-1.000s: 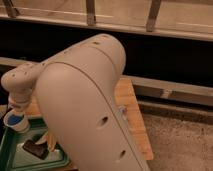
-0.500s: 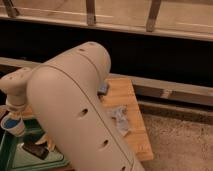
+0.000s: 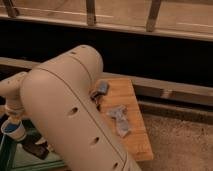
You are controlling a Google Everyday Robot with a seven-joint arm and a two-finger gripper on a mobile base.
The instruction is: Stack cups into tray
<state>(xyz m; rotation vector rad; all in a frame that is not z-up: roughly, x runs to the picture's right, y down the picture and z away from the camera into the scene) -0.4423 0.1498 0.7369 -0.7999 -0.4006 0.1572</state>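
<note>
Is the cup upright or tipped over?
Upright, roughly: the cup shows its blue inside facing up, just below the gripper at far left, over the tray. Whether it rests there, cannot tell.

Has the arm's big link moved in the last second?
Yes: the big link swung left in view, uncovering more of the wooden board. The gripper sits far left, just above the cup at the tray.

At far left the gripper (image 3: 14, 116) is just above a cup (image 3: 13, 131) over the green tray (image 3: 24, 161), beside the wooden board (image 3: 135, 132)
</note>
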